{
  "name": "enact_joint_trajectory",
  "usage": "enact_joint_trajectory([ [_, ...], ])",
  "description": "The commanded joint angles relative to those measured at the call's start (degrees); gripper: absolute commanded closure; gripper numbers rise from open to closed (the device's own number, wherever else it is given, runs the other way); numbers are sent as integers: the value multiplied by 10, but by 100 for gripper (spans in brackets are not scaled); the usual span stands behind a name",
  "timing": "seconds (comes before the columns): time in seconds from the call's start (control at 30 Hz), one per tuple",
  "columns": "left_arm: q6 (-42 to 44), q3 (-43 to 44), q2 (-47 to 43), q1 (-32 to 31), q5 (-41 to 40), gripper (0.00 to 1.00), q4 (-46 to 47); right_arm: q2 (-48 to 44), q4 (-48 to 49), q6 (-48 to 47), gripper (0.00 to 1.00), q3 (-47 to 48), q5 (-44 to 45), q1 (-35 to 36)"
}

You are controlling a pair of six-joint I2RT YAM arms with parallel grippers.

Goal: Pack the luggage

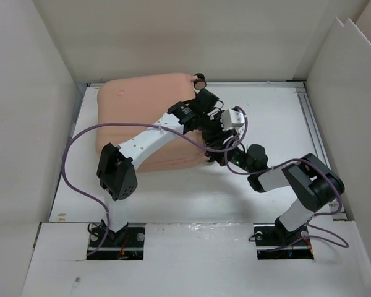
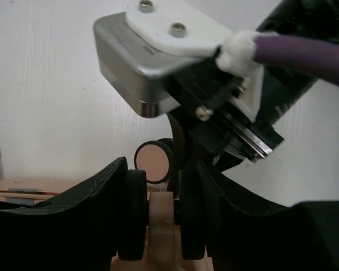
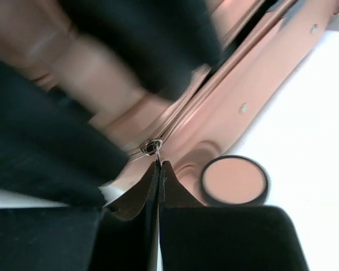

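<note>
In the top view, the luggage [image 1: 136, 105] lies flat and closed in the upper left-centre of the white table [image 1: 191, 192]. It is a peach-pink shell with rounded corners, and a small black wheel [image 1: 199, 79] pokes out at its upper right corner. The left arm [image 1: 151, 139] reaches diagonally over the lid to the case's right edge. The right arm [image 1: 309, 185] bends in from the lower right, and its wrist is at that same edge. The two wrists crowd together there, so neither tool's grip can be read from above.

In the left wrist view, the left gripper [image 2: 161, 209] fills the bottom of the frame. Its black fingers [image 2: 73, 214] are set at a middling width and clamp a twin wheel [image 2: 133, 214] from both sides, with a peach fork [image 2: 161, 226] between the two black discs. Just behind, at centre, a second wheel [image 2: 153, 161] shows a peach hubcap. A silver camera housing [image 2: 135, 62] with a purple cable [image 2: 305, 51] hangs across the upper frame.

In the right wrist view, the right gripper [image 3: 159, 169] is at bottom centre with its jaws pressed together. The tips meet right under the zipper pull [image 3: 152, 147], whose thin tab runs down into the pinch. The luggage's peach shell and zipper line run diagonally toward the upper right. A capped wheel [image 3: 234, 180] sits just right of the fingertips. A blurred black mass [image 3: 45, 141] covers the left side, and I cannot tell what it is.
</note>
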Motion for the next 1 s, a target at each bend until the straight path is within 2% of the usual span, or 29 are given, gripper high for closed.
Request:
enact_joint_trajectory([
  [0.0,54,-14,-102,5,82,100,-137,4,-30,10,100,9,123,-29],
  [0.23,140,-44,-132,11,168,100,-237,16,-5,21,100,25,117,-18],
  [0.33,181,-55,-140,-3,152,100,-288,28,-18,21,100,47,123,-6],
  [0.5,233,-193,-241,-33,102,100,-288,33,-77,15,100,81,166,-1],
  [0.7,226,-324,-330,-77,57,100,-288,39,-155,29,100,144,218,-31],
  [0.77,213,-348,-360,-99,49,100,-288,44,-186,41,100,156,249,-51],
  [0.97,177,-386,-413,-99,49,100,-288,49,-198,106,100,164,265,-113],
])
